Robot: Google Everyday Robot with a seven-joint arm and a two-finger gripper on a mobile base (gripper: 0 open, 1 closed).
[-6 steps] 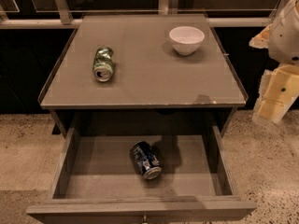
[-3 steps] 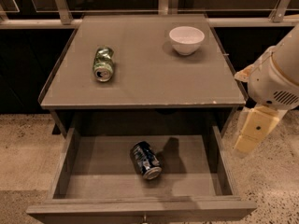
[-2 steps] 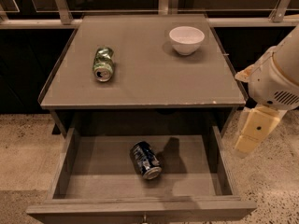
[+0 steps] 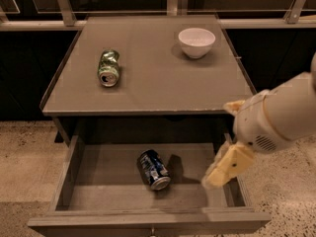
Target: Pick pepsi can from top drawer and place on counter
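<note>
The pepsi can (image 4: 154,169), dark blue with a silver end, lies on its side in the middle of the open top drawer (image 4: 64,174). The grey counter (image 4: 153,78) sits above the drawer. My gripper (image 4: 222,169) hangs from the cream arm at the right, over the drawer's right side, to the right of the can and apart from it.
A dented green can (image 4: 108,68) lies on its side on the counter's left part. A white bowl (image 4: 196,42) stands at the counter's back right. A railing runs behind the counter. Speckled floor lies on both sides of the drawer.
My arm has moved left and down from beside the counter's right edge to over the drawer's right side. The cans and bowl have not moved.
</note>
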